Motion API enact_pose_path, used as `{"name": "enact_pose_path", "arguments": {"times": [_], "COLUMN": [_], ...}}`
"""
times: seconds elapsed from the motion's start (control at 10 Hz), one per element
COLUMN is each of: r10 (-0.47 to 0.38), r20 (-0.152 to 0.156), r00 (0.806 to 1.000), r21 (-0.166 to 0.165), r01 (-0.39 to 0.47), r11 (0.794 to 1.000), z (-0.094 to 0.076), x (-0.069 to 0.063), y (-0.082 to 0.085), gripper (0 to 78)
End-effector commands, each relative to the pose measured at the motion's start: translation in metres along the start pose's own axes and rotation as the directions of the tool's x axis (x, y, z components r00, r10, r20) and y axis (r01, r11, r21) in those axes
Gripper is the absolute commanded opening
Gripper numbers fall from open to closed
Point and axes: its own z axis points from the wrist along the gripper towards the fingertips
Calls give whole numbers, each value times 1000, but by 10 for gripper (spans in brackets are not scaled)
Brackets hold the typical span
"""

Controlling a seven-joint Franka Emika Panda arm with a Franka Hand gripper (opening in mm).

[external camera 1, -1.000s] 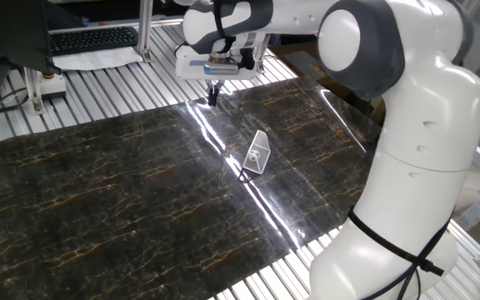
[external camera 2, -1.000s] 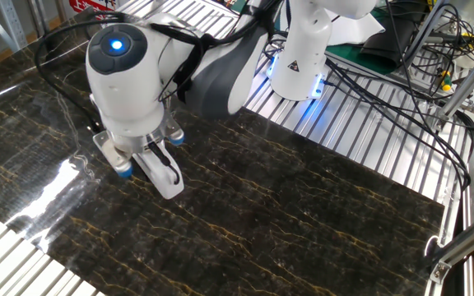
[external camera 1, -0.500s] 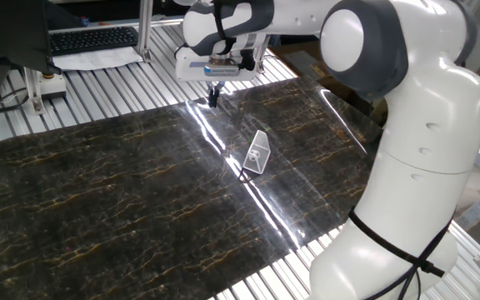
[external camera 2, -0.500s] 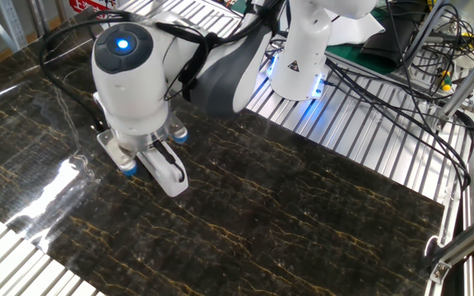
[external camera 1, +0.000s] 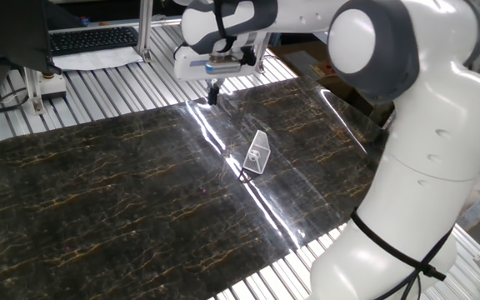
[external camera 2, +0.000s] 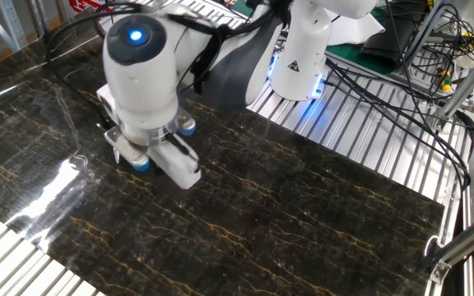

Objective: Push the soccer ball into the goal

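Observation:
The goal (external camera 1: 257, 153) is a small white-framed wedge with pale netting, lying on the dark marble mat (external camera 1: 98, 192) right of centre. My gripper (external camera 1: 212, 97) hangs over the mat's back edge, up and to the left of the goal and clear of it. Its dark fingertips look pressed together with nothing between them. I cannot make out the soccer ball in either view. In the other fixed view the gripper hand (external camera 2: 151, 140) shows from above. It hides its own fingertips, and the goal does not show there.
A keyboard (external camera 1: 94, 37) and papers lie on the slatted table behind the mat. The arm's white body (external camera 1: 407, 192) fills the right side. The robot base (external camera 2: 303, 57) and loose cables (external camera 2: 401, 74) are at the back in the other view. Glare streaks cross the mat.
The gripper hand has shifted a little across the mat, to the right in the other fixed view. The goal has not moved.

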Motion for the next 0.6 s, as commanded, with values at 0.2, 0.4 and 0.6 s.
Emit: {"name": "enact_pose_path", "arguments": {"times": [0.2,0.4,0.6], "r10": [-217,-181,-135], "r20": [14,9,1], "r00": [976,983,991], "r21": [-30,-42,-61], "r01": [217,181,135], "r11": [976,983,989], "z": [-52,-54,-51], "x": [23,25,22], "y": [3,2,0], "gripper": [12,12,12]}}
